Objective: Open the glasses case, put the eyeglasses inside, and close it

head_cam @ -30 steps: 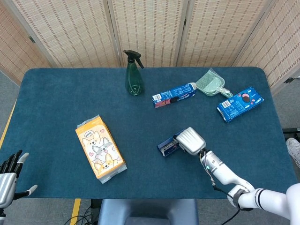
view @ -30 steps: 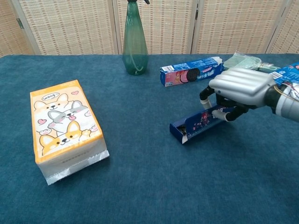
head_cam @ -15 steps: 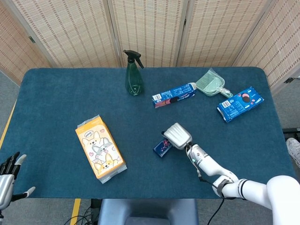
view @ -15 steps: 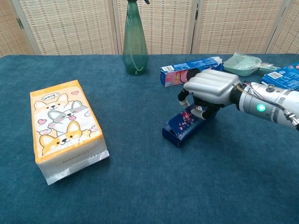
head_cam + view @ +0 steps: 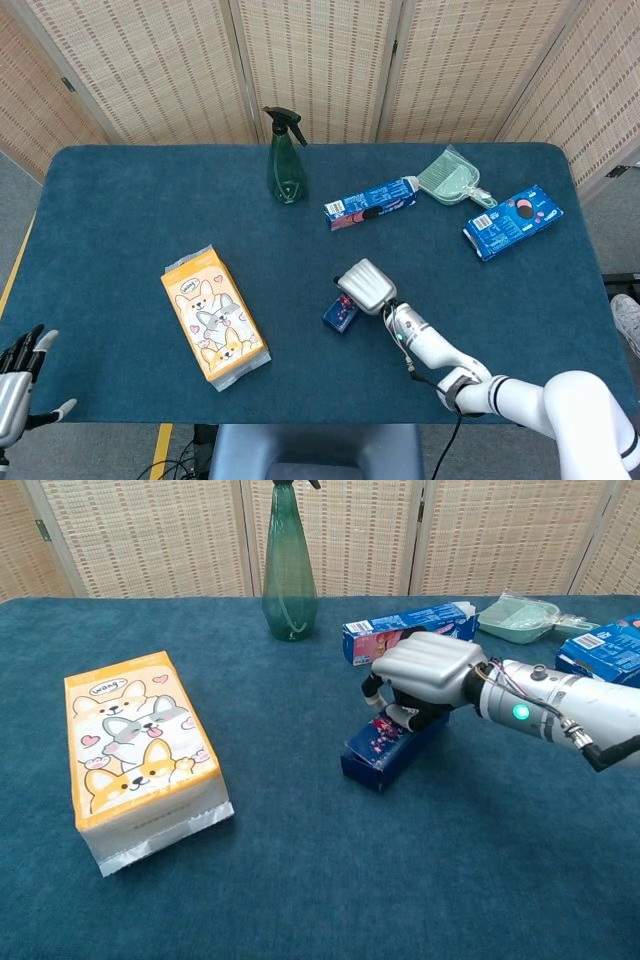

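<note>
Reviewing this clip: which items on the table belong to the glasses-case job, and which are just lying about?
Job:
dark blue glasses case, right hand closed over its far end.
No eyeglasses can be made out in either view.

Lying about:
green spray bottle
corgi snack bag
long blue cookie box
green dustpan
blue cookie box

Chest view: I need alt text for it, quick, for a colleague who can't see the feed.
The robot's right hand grips a small dark blue box on a blue cloth table. An orange pack with cartoon dogs lies at left; a green spray bottle, a blue cookie box and a pale green dustpan sit behind.
</note>
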Robot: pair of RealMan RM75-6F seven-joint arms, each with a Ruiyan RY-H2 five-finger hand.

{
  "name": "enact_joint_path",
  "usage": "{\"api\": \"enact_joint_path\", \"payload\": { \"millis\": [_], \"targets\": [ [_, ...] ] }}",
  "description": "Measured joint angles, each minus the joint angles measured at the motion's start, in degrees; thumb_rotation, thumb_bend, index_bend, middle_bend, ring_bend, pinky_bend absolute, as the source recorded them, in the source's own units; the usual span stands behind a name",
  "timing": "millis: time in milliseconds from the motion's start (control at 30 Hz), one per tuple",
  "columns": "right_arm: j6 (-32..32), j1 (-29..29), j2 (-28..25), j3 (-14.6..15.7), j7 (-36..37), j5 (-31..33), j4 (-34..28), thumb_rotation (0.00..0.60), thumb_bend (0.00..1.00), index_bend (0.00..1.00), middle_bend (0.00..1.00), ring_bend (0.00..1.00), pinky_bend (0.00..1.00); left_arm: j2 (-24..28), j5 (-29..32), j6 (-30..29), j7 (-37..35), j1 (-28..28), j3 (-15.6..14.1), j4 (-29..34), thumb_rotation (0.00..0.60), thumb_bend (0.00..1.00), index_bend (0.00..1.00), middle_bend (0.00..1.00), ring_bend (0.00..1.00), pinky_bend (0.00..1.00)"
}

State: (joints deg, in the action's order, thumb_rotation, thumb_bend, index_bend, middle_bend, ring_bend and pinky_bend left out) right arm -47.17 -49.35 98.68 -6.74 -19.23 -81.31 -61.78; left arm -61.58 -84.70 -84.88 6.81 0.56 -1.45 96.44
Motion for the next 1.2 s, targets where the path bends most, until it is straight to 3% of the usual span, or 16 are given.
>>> {"api": "enact_joint_path", "payload": {
  "millis": [133,300,400,733,1100,1200],
  "targets": [
    [-0.31,0.04,-0.8,-0.11,0.52,0.18,-0.26,0.6,0.45,0.09,1.0,1.0,0.9,0.14,0.18,0.17,0.03,0.01,-0.03,0.11,0.6,0.13,0.0,0.0,0.0,0.16],
    [-0.6,0.35,-1.91,0.11,0.36,0.54,-1.41,0.6,0.29,0.07,1.0,1.0,0.9,0.15,-0.18,0.29,0.3,-0.25,0.01,0.46,0.6,0.13,0.0,0.0,0.0,0.16],
    [-1.03,0.58,-2.05,0.14,0.23,0.77,-1.54,0.6,0.26,0.05,1.0,1.0,0.9,0.2,-0.21,0.25,0.4,-0.28,0.04,0.56,0.6,0.13,0.0,0.0,0.0,0.16],
    [-1.44,0.66,-2.04,-0.17,1.2,1.4,-1.34,0.6,0.26,0.0,1.0,1.0,0.9,0.56,0.11,0.24,0.8,-0.18,-0.01,1.01,0.6,0.13,0.0,0.0,0.0,0.16],
    [0.32,1.3,-10.15,1.71,1.81,0.91,-11.38,0.6,0.25,0.0,1.0,1.0,0.9,0.33,-0.04,0.66,0.98,-0.43,-0.06,1.16,0.6,0.13,0.0,0.0,0.0,0.16],
    [2.21,1.15,-10.16,2.17,0.43,2.25,-11.71,0.6,0.25,0.02,1.0,1.0,0.9,0.22,-0.34,0.69,0.96,-0.55,-0.12,1.14,0.6,0.13,0.0,0.0,0.0,0.16]
  ]
}}
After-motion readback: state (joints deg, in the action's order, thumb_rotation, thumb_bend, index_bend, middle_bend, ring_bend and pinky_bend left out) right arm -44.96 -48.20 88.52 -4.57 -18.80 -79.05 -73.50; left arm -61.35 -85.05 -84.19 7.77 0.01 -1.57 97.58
